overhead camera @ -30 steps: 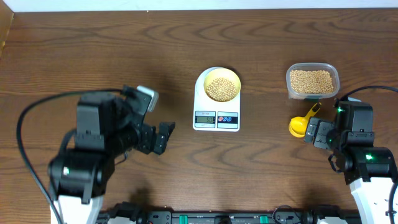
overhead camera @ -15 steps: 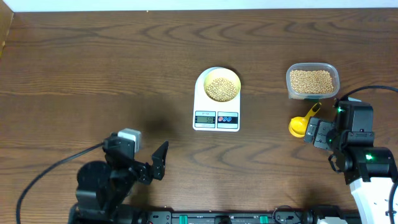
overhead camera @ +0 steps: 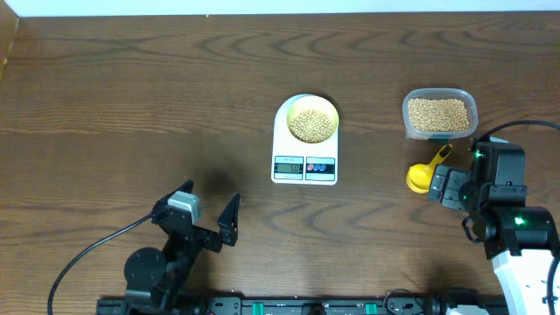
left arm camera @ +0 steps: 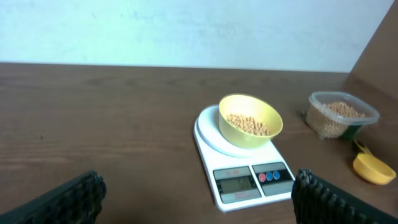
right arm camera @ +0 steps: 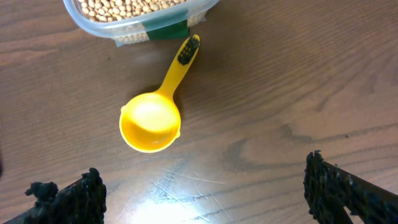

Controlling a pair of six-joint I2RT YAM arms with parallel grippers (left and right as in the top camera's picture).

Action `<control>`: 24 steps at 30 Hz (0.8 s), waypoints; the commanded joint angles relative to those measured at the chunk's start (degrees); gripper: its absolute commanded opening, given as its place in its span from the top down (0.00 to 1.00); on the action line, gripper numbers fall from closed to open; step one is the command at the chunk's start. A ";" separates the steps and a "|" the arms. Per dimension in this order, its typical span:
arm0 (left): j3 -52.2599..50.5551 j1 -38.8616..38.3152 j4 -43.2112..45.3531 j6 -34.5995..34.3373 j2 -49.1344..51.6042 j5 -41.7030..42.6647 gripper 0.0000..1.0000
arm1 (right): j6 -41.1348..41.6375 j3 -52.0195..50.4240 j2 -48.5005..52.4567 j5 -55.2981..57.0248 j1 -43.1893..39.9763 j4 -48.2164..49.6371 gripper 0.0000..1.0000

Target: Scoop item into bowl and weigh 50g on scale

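The pale yellow bowl [overhead camera: 313, 120] stands on the white scale [overhead camera: 304, 166] at the table's middle and holds tan beans [overhead camera: 312, 124]. The left wrist view shows the bowl [left arm camera: 250, 121], its beans [left arm camera: 248, 124] and the scale [left arm camera: 241, 182], its display lit. More beans [overhead camera: 438, 115] fill the clear container [overhead camera: 439, 94] at the right. The yellow scoop [overhead camera: 425, 172] lies empty in front of it, also in the right wrist view [right arm camera: 152, 116]. My left gripper [overhead camera: 210, 226] is open and empty near the front edge. My right gripper [overhead camera: 447, 187] is open and empty beside the scoop.
The clear container [right arm camera: 138, 14] touches the scoop's handle end in the right wrist view. The container [left arm camera: 342, 114] and scoop [left arm camera: 374, 167] also show at the right of the left wrist view. A pale wall runs behind the table's far edge.
My left arm has drawn back from the table's left middle toward the front edge, folding low. The right arm, scoop, bowl and scale have not moved.
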 commanded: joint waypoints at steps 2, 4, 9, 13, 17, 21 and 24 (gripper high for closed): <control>-3.48 0.13 4.92 -1.70 -1.60 -1.51 0.02 | -0.61 0.55 -0.26 0.66 -0.26 -0.04 0.01; -4.52 0.13 7.48 -2.21 -1.60 -2.16 0.02 | -0.61 0.55 -0.26 0.66 -0.26 -0.04 0.01; -6.75 0.13 12.15 -2.23 -1.60 -2.73 0.02 | -0.61 0.55 -0.26 0.66 -0.26 -0.04 0.01; -8.24 0.13 15.78 -2.23 -1.60 -2.71 0.02 | -0.61 0.55 -0.26 0.66 -0.26 -0.04 0.01; -10.03 0.13 20.98 -2.21 -1.60 -2.73 0.02 | -0.61 0.55 -0.26 0.66 -0.26 -0.04 0.01; -12.11 0.13 27.19 -2.23 -1.60 -2.99 0.03 | -0.61 0.55 -0.26 0.66 -0.26 -0.04 0.01; -14.27 0.13 32.74 -2.21 -1.62 -3.48 0.02 | -0.61 0.55 -0.26 0.66 -0.26 -0.04 0.01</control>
